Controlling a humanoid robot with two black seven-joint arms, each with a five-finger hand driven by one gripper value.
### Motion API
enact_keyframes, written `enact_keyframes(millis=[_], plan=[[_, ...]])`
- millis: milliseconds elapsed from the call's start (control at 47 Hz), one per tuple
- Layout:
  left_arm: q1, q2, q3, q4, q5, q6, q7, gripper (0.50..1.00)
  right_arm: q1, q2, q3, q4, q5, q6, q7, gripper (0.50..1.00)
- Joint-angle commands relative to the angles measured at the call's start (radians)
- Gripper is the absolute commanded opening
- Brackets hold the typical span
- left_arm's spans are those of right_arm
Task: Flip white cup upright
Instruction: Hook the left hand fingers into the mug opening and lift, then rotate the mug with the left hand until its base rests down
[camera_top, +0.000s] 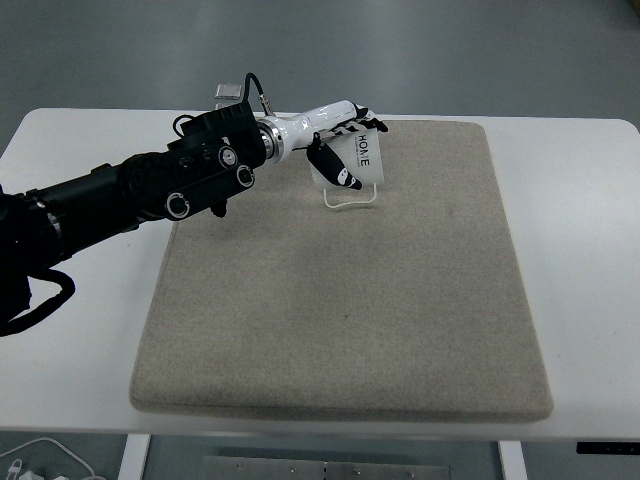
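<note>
A white cup (360, 162) with dark print on its side and a thin handle loop toward the camera is held tipped on its side over the far part of the beige mat (340, 300). My left hand (345, 140) reaches in from the left and is wrapped around the cup: the thumb lies across its near side and the black-tipped fingers curl over its far rim. The black left forearm (150, 195) stretches across the mat's far left corner. The cup's mouth is hidden by the hand, so I cannot tell which way it faces.
The mat lies on a white table (590, 250) that shows on all sides of it. A small clear bracket (228, 94) sits at the table's far edge behind the wrist. A white cable (40, 455) hangs at the bottom left.
</note>
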Motion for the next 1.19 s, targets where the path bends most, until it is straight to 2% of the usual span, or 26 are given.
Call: enact_keyframes(millis=[0, 277, 362, 489, 830, 1170], plan=[[0.002, 0.002, 0.000, 0.001, -0.040, -0.001, -0.041, 0.500, 0.001, 0.000, 0.000, 0.000, 0.000, 0.000, 0.000, 0.930], [0.014, 0.020, -0.002, -0.001, -0.206, -0.013, -0.103, 0.500, -0.001, 0.000, 0.000, 0.000, 0.000, 0.000, 0.000, 0.930], [0.018, 0.027, -0.003, -0.001, -0.225, -0.013, -0.159, 0.500, 0.001, 0.000, 0.000, 0.000, 0.000, 0.000, 0.000, 0.930], [0.038, 0.057, -0.013, -0.008, -0.260, -0.025, -0.285, 0.500, -0.001, 0.000, 0.001, 0.000, 0.000, 0.000, 0.000, 0.930], [0.163, 0.106, -0.189, -0.019, -0.298, -0.185, -0.430, 0.500, -0.001, 0.000, 0.000, 0.000, 0.000, 0.000, 0.000, 0.930], [0.253, 0.134, -0.210, -0.021, -0.315, -0.205, -0.430, 0.500, 0.001, 0.000, 0.000, 0.000, 0.000, 0.000, 0.000, 0.930]])
